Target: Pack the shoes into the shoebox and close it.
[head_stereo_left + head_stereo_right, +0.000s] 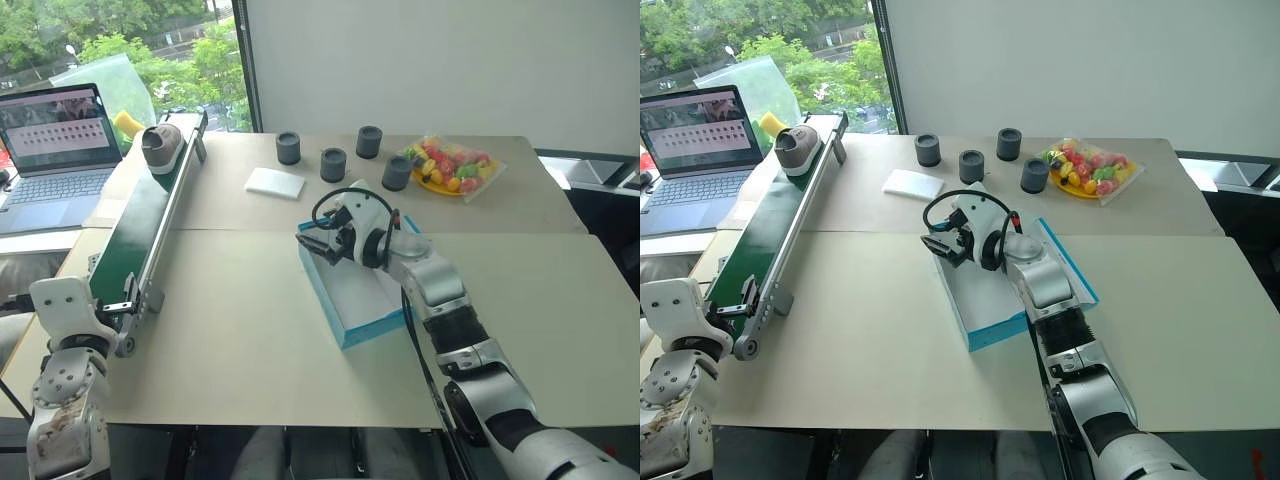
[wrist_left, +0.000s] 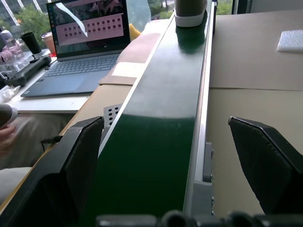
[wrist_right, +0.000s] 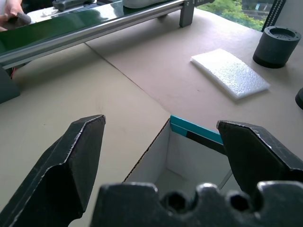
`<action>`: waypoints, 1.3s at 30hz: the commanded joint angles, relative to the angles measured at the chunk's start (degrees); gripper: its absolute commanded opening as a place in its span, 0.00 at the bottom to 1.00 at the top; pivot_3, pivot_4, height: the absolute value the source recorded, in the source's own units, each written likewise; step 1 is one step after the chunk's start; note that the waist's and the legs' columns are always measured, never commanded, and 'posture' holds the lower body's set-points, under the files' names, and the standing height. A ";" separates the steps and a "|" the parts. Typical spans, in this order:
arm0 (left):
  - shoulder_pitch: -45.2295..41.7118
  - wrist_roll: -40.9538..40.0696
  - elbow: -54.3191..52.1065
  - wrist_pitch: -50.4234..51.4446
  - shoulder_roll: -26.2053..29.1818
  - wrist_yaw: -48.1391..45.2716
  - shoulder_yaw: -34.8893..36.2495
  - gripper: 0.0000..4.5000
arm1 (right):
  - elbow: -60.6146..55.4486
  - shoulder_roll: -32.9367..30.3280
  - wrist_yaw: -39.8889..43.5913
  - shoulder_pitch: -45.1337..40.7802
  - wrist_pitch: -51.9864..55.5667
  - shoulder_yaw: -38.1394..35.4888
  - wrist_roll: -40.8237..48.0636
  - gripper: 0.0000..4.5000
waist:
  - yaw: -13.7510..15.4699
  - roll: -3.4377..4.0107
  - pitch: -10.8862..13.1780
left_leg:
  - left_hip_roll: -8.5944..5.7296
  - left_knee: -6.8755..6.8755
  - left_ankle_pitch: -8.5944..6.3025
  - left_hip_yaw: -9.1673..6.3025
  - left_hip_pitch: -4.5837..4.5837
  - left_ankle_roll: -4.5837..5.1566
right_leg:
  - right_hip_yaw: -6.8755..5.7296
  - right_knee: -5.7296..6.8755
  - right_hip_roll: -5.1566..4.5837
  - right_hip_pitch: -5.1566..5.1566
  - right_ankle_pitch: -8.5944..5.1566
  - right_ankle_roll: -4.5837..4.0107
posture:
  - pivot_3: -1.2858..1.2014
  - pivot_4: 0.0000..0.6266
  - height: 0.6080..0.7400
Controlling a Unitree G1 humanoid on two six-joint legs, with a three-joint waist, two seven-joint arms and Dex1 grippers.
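Observation:
The turquoise shoebox (image 1: 372,331) lies open in the middle of the table, white inside, with its lid (image 1: 1072,263) folded out to the right. My right gripper (image 1: 318,243) hovers open over the box's far left corner (image 3: 189,130), nothing between its fingers. One grey-brown shoe (image 1: 162,146) with a pale sole stands at the far end of the green conveyor belt (image 2: 156,137). My left gripper (image 2: 165,130) is open at the belt's near end, one finger on each side of it, far from the shoe (image 2: 191,10). My right arm hides part of the box's inside.
The conveyor (image 1: 140,225) runs along the table's left side. An open laptop (image 1: 55,150) sits left of it. At the back are a white foam pad (image 1: 275,182), several dark cylinders (image 1: 333,163) and a bagged plate of colourful fruit (image 1: 450,165). A person's hand (image 2: 5,128) shows beyond the table's left edge.

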 commanded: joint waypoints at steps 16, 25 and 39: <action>-0.24 0.37 0.17 -0.25 0.99 0.23 0.75 1.00 | -3.21 0.96 0.53 0.48 1.68 -0.77 0.09 0.99 | 1.38 0.03 0.03 | 0.01 0.03 0.01 1.54 -0.10 -0.08 | 1.56 0.70 0.00 -0.85 -0.10 -0.23 | 0.52 0.24 1.00; -1.07 0.32 3.04 5.47 3.34 0.33 1.29 1.00 | -4.52 1.05 0.92 0.83 2.45 -0.73 0.41 0.99 | 1.43 0.03 0.03 | 0.19 0.03 -0.01 1.69 -0.05 -0.05 | 1.63 0.70 0.11 -0.85 -0.07 -0.27 | 0.52 0.24 1.00; -3.90 0.13 6.48 7.81 5.79 -1.75 -0.45 1.00 | -8.15 1.13 -0.66 2.44 4.02 -0.51 -0.16 0.99 | 1.43 0.02 0.03 | 0.45 0.02 -0.09 1.85 0.05 -0.03 | 1.90 0.69 0.28 -0.88 -0.03 -0.31 | 0.52 0.24 1.00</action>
